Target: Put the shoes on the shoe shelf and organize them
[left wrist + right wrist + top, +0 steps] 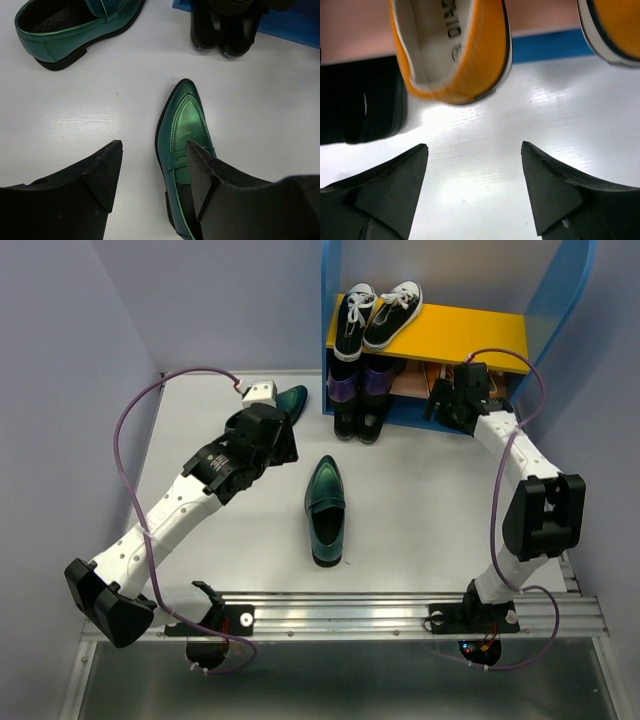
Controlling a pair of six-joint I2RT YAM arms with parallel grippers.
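One shiny green loafer (326,510) lies mid-table, toe toward the shoe shelf (335,330). In the left wrist view this loafer (184,125) lies just ahead, partly under the right finger (210,175). My left gripper (270,435) (155,147) is open and empty above the table beside it. The second green loafer (293,400) (75,25) lies behind it. The black low shoes (358,422) (220,30) stick out of the lower tier. My right gripper (455,400) (474,147) is open and empty in front of an orange sneaker's heel (455,55); the other orange sneaker (615,30) is to its right.
Black sneakers with white laces (378,312) stand on the yellow upper board (470,332). Purple shows on the black shoes (350,390) on the lower tier. The blue base edge (545,45) runs under the orange sneakers. Grey walls close the left and back.
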